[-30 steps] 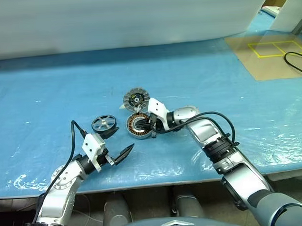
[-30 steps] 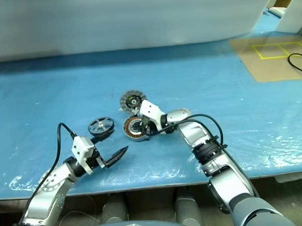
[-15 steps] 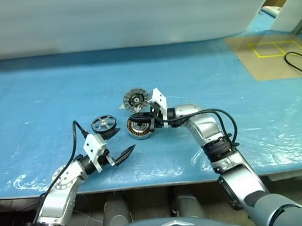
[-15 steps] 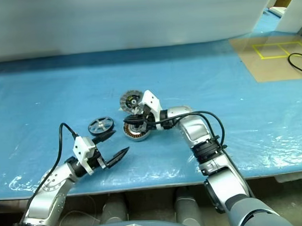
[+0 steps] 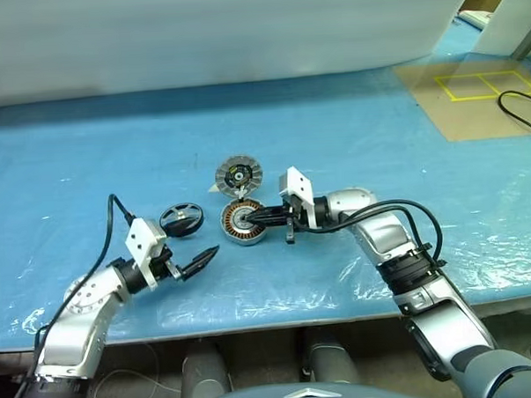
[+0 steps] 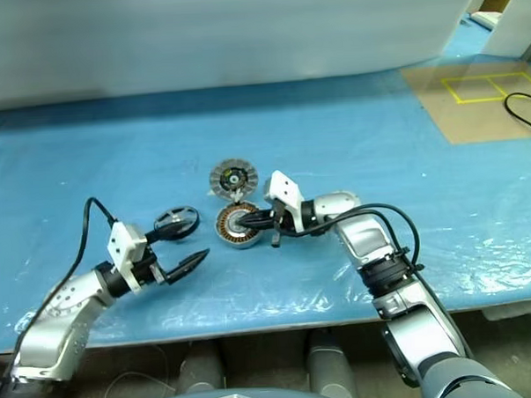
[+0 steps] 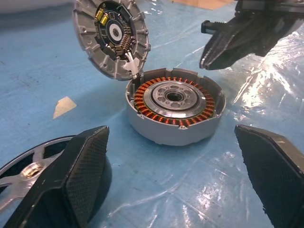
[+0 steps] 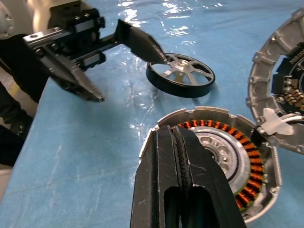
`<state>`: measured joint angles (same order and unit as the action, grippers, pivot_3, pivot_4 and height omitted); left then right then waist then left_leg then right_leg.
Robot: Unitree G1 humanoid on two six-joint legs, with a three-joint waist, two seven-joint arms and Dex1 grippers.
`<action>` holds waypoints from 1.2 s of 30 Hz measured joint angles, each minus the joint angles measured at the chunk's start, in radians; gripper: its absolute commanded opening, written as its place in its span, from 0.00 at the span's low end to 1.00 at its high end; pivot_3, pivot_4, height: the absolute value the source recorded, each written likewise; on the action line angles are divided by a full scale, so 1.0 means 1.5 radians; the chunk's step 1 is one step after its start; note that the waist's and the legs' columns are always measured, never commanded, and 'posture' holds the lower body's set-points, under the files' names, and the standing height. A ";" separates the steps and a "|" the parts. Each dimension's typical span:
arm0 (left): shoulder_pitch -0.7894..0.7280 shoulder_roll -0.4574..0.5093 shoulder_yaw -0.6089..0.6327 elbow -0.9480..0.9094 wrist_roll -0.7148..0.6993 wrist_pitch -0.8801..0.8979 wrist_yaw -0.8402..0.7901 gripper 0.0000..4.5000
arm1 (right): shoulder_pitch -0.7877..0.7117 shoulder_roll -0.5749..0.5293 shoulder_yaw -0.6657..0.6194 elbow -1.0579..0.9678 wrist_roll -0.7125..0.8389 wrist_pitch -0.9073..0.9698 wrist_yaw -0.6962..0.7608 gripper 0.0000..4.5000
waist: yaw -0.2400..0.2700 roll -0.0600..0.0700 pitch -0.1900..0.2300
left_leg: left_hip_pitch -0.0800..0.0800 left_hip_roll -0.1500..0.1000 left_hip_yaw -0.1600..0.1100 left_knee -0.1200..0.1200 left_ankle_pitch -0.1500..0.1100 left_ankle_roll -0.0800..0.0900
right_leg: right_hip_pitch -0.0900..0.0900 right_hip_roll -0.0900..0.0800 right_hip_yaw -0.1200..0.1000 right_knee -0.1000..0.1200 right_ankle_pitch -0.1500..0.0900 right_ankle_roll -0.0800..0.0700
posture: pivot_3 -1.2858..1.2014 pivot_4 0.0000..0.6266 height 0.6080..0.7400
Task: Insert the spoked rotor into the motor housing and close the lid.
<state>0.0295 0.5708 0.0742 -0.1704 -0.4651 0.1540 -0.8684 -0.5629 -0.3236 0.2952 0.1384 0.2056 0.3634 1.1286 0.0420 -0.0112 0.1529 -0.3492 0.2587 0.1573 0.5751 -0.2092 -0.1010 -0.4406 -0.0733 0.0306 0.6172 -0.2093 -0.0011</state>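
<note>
The black spoked rotor point(image 5: 182, 219) lies flat on the blue sheet, just left of the motor housing point(image 5: 241, 223). The housing is open, with its copper windings point(image 7: 173, 107) showing. Its ribbed lid point(image 5: 238, 175) stands tilted up at the far edge, still joined to it. My right gripper point(image 5: 249, 219) is shut and empty, pointing left with its tips over the housing's near rim point(image 8: 213, 152). My left gripper point(image 5: 201, 237) is open and empty in front of the rotor point(image 7: 28, 166), with one finger point(image 7: 85, 175) beside that wheel.
A blue plastic sheet point(image 5: 87, 154) covers the table, whose front edge is just below both arms. A brown board with yellow tape point(image 5: 473, 102) and a black cable point(image 5: 517, 113) lie far right. A white wall point(image 5: 241, 33) closes the back.
My right gripper has drawn back to the right and levelled out, so its tips now sit over the housing's rim. My left arm has shifted to the left, still open. The parts have not moved.
</note>
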 measured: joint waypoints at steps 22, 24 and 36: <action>-0.384 0.141 -0.062 0.356 0.055 0.066 -0.296 1.00 | 0.082 -0.009 -0.010 -0.014 -0.009 -0.063 -0.063 0.00 | 0.004 0.000 0.000 | 0.000 -0.001 -0.001 0.000 0.000 0.000 | 0.000 0.000 0.000 0.000 0.000 0.000 | 0.52 0.24 1.00; -0.438 0.144 -0.090 0.418 0.087 0.047 -0.339 1.00 | 0.086 -0.013 -0.009 -0.016 -0.012 -0.063 -0.067 0.00 | 0.004 0.000 0.000 | 0.000 -0.001 -0.001 0.000 0.000 -0.001 | 0.000 0.000 -0.001 0.000 0.000 0.000 | 0.52 0.24 1.00; -0.681 0.127 -0.203 0.793 0.287 -0.120 -0.469 1.00 | 0.119 -0.031 -0.011 -0.057 -0.015 -0.057 -0.090 0.00 | 0.016 -0.001 0.001 | -0.001 -0.001 -0.003 0.000 0.000 -0.001 | 0.001 -0.001 -0.001 0.000 0.000 0.000 | 0.52 0.24 1.00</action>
<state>-0.9918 0.7609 -0.2296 1.0187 -0.0347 -0.0265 -1.5724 -0.3851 -0.3698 0.2785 0.0533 0.1830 0.2772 0.9937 0.0654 -0.0130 0.1539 -0.3507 0.2566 0.1527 0.5753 -0.2087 -0.1020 -0.4386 -0.0742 0.0285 0.6174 -0.2090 -0.0007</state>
